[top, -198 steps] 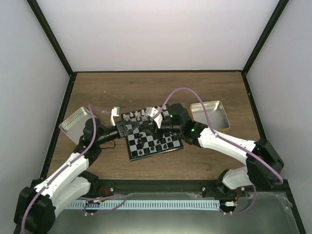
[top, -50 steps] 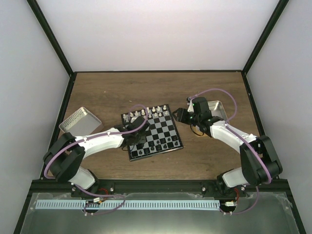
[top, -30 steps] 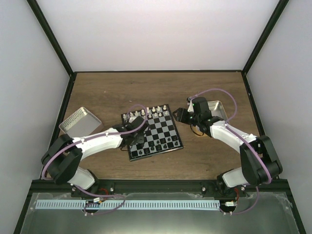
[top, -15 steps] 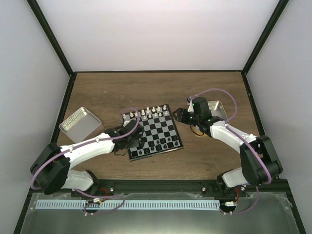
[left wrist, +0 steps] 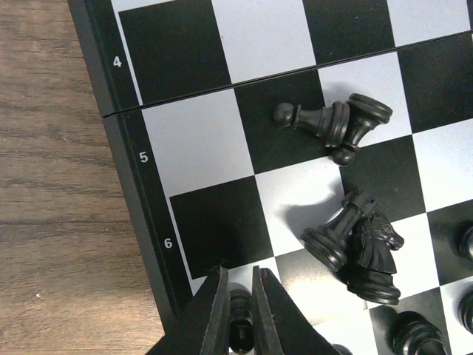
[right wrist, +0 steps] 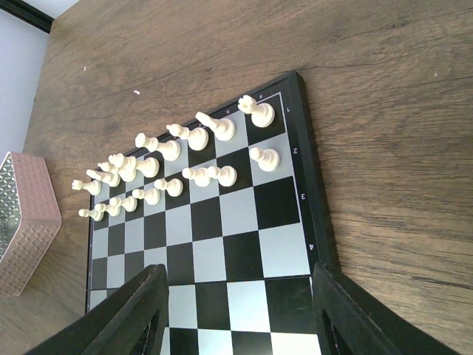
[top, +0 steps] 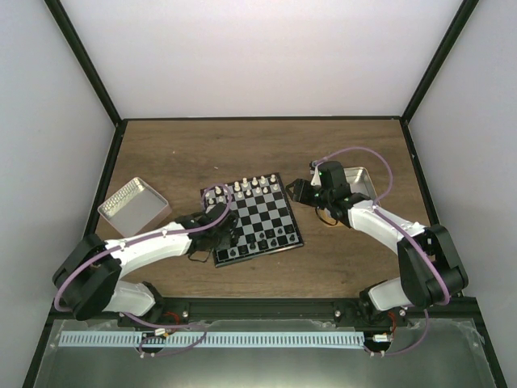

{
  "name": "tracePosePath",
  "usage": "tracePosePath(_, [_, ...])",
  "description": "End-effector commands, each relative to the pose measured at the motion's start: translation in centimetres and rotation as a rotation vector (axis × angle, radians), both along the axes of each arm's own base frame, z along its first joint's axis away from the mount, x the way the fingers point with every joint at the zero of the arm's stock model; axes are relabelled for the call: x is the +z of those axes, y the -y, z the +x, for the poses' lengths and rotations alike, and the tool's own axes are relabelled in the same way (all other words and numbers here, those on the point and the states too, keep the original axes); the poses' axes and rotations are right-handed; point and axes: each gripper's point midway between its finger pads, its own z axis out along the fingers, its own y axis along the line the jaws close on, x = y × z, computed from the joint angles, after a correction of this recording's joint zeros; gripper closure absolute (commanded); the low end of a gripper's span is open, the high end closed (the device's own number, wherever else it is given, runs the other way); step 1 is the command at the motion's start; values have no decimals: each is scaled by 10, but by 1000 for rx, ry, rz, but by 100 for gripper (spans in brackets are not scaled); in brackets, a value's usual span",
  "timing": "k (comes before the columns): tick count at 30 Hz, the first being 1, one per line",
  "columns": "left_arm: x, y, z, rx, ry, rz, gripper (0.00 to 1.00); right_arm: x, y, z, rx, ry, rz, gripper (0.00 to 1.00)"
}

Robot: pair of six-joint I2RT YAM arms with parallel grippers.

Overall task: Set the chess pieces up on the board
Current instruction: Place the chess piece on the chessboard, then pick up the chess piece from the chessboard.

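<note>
left wrist view: black pieces lie loose on the board near its numbered edge. two are toppled and touching, and a rook leans on a knight. the left gripper has its fingers pinched on a pawn at the edge square below row 6. white pieces line the board's far rows. the right gripper hangs spread wide by the board's right corner, near a tin. a second tin sits left on the table.
</note>
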Motion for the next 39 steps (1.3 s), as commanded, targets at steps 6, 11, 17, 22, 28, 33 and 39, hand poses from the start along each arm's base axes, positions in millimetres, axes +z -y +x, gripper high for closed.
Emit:
tracePosePath(6, [-3, 5, -2, -27, -22, -14, 76, 1, -4, 0, 14, 12, 7, 45])
tracePosePath(11, [18, 7, 12, -25, 51, -9, 62, 3, -4, 0, 12, 17, 8, 45])
tracePosePath(17, [42, 11, 40, 26, 151, -40, 55, 7, -5, 1, 24, 32, 5, 45])
tracePosePath(22, [43, 0, 52, 93, 174, -71, 56, 20, -18, -3, 107, 96, -19, 46])
tracePosePath(28, [58, -29, 64, 197, 238, -139, 56, 32, -73, -22, 322, 209, -89, 46])
tracePosePath(33, [72, -57, 65, 276, 283, -210, 55, 20, -135, -49, 560, 276, -183, 48])
tracePosePath(39, [79, -83, 60, 339, 319, -278, 54, -6, -200, -90, 863, 386, -298, 64])
